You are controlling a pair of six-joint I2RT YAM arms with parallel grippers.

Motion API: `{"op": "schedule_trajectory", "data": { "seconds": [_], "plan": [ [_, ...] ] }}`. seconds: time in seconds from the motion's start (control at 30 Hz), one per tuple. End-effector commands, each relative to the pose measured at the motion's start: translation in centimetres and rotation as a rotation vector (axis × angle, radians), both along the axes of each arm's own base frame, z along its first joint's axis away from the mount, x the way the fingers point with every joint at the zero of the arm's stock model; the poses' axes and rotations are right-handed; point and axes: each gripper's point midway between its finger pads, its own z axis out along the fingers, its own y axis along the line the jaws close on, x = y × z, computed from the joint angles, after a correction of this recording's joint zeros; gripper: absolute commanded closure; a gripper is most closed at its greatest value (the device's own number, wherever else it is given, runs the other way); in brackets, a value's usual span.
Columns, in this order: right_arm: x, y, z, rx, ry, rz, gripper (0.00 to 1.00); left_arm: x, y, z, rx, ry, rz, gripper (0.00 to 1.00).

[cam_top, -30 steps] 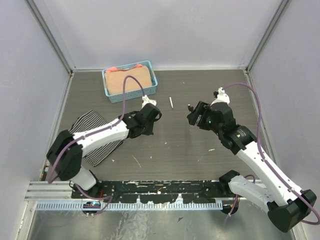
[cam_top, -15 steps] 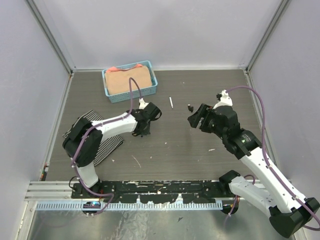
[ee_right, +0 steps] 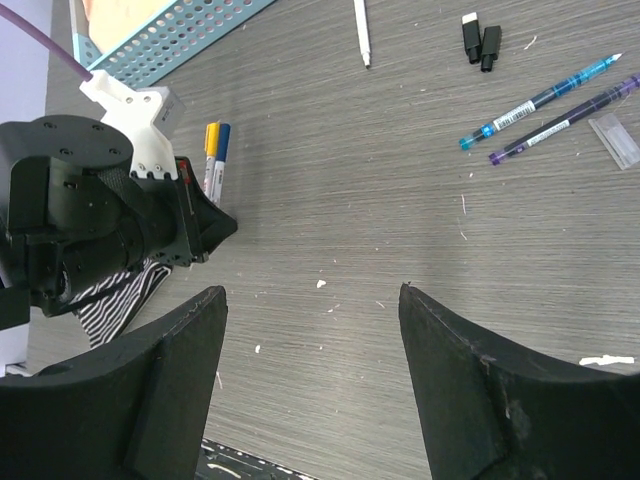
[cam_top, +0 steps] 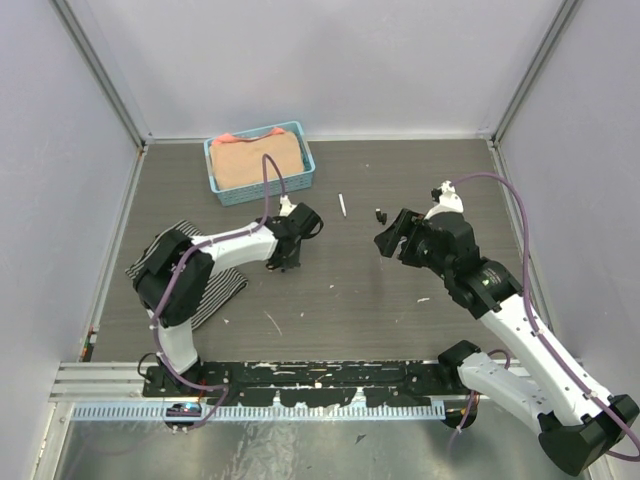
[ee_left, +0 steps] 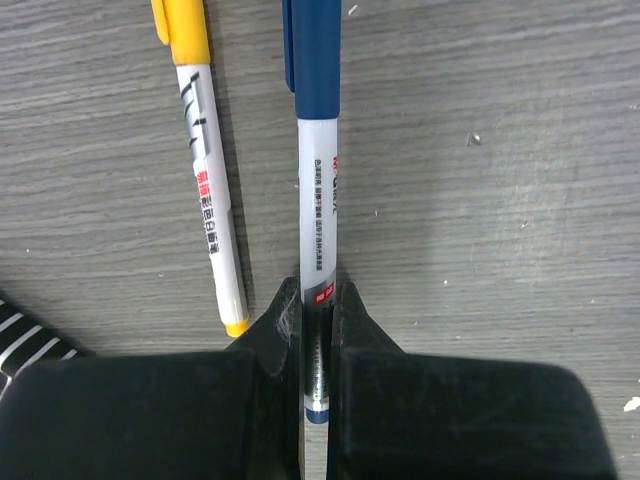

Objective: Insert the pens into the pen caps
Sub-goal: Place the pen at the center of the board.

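Note:
My left gripper (ee_left: pixel 316 300) is shut on the rear end of a white pen (ee_left: pixel 318 200) that wears a blue cap (ee_left: pixel 312 50) and lies low along the table. Right beside it lies a second pen (ee_left: pixel 208 190) with a yellow cap (ee_left: pixel 180 30). My right gripper (ee_right: pixel 310 290) hangs open over bare table, right of centre, with nothing between its fingers. Farther back lie a bare white pen (ee_right: pixel 361 30), two small black caps (ee_right: pixel 480 42), a light-blue pen (ee_right: pixel 540 100) and a purple pen (ee_right: pixel 565 122).
A blue basket (cam_top: pixel 309 166) holding peach cloth stands at the back left. A striped cloth (cam_top: pixel 190 285) lies under the left arm. A small clear piece (ee_right: pixel 612 138) lies by the purple pen. Side walls close in the table.
The left arm has folded in, its elbow swinging up, and its gripper has come down toward the table. The right gripper has shifted slightly to the right.

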Motion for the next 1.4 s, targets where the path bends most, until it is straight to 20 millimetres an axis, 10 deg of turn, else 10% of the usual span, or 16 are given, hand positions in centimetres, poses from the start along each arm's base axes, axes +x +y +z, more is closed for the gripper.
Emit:
{"op": "schedule_trajectory", "data": {
  "seconds": [0.0,0.93,1.37],
  "plan": [
    [0.1,0.4,0.5,0.017,-0.017,0.016,0.25,1.6,-0.2,0.0,-0.016,-0.021,0.006,0.91],
    [0.0,0.2,0.5,0.0,-0.017,0.019,0.25,1.7,0.1,-0.5,-0.006,-0.007,0.002,0.67],
    [1.0,-0.4,0.3,-0.065,-0.022,0.005,0.25,3.0,-0.9,9.1,-0.09,-0.135,-0.06,0.54]
  ]
}}
